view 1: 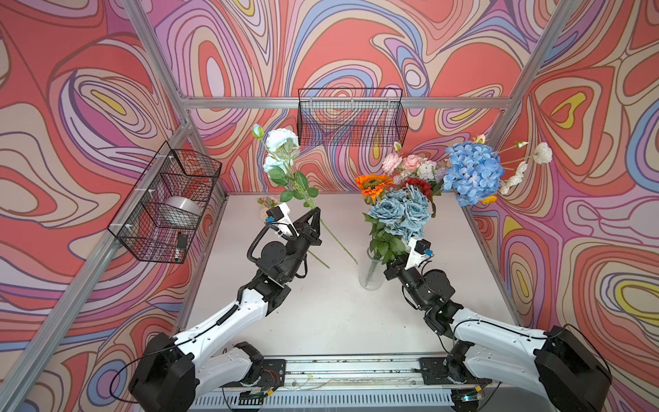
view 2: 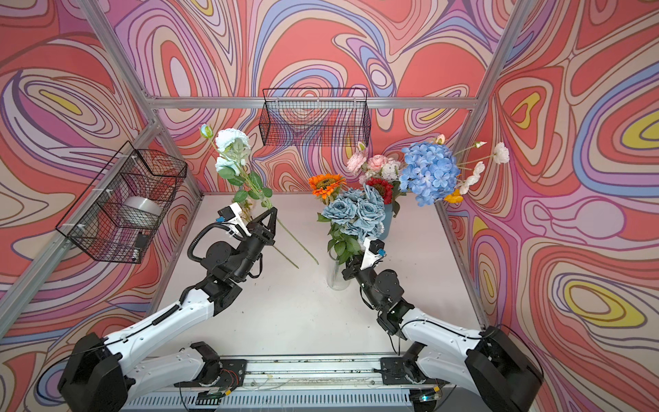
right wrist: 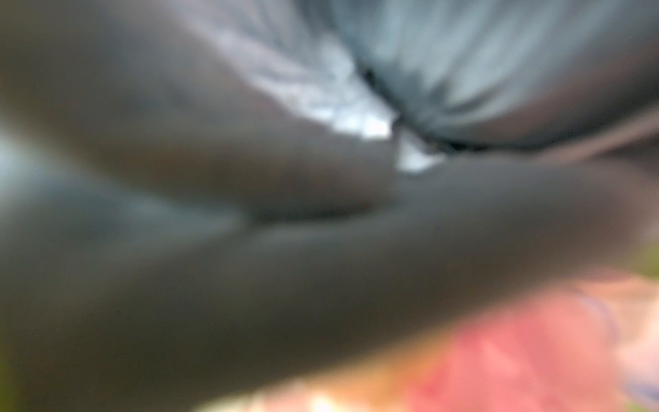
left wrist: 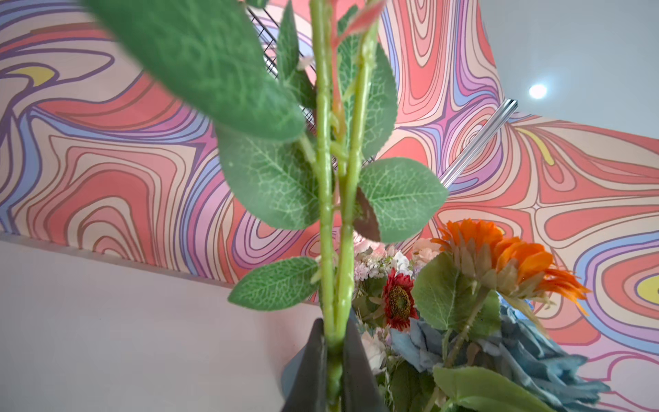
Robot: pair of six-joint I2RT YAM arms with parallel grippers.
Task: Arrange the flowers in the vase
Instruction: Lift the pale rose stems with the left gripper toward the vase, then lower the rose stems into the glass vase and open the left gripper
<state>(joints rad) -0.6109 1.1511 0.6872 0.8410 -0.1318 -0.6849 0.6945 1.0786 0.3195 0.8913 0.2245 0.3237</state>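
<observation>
Over table, left hand pinches pale-rose stems, blooms tilted up-left; right hand closed.

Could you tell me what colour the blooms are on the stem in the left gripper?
Pale blue-white blooms on a green stem; clearest in a top view.

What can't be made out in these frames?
- Right wrist view: all blur; something sits against the lens.
- Right jaws: hidden in both top views by rose leaves and the wrist camera; any grip unseen.
- Left wrist view: the stems' blooms run off the edge.
- Basket: a dark item behind mesh, too small to name.
</observation>
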